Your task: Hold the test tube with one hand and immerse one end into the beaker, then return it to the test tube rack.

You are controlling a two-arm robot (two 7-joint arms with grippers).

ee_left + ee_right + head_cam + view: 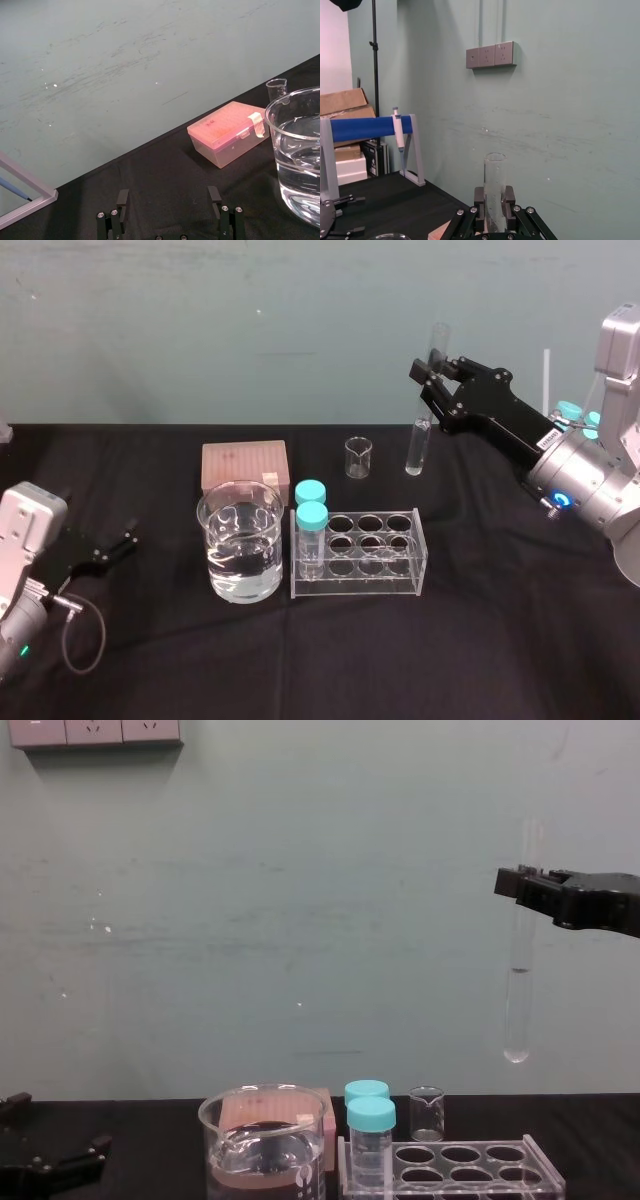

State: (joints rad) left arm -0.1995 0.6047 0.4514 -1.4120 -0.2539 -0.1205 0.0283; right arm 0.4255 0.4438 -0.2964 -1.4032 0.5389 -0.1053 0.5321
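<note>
- right gripper [432, 375] clamped on the upper part of the test tube [418, 445], which hangs upright in the air over the back of the table [500, 640], right of centre, its rounded end well above the cloth.
- judged step: the carry. the tube is clear of both the beaker [205, 515] and the test tube rack [360, 585]; whether the dip is done cannot be told.
- if the dip lies ahead, the arm must travel toward the table's left edge and a little forward, stop over the beaker's wide mouth, then go straight down with the tube kept vertical and off the glass wall.
- beaker: broad, clear glass with a pouring lip, roughly half full of clear liquid, just beside the rack's left end at mid-table.
- rack: low clear acrylic with oval holes; two teal-capped vials [311, 505] stand in its left end.
- behind them, a tiny beaker [358, 456] and a frosted pink plastic box [245, 465].
- left gripper [128, 540] rests near the table's left edge, fingers apart, holding nothing.
- matte black cloth covers the table.
</note>
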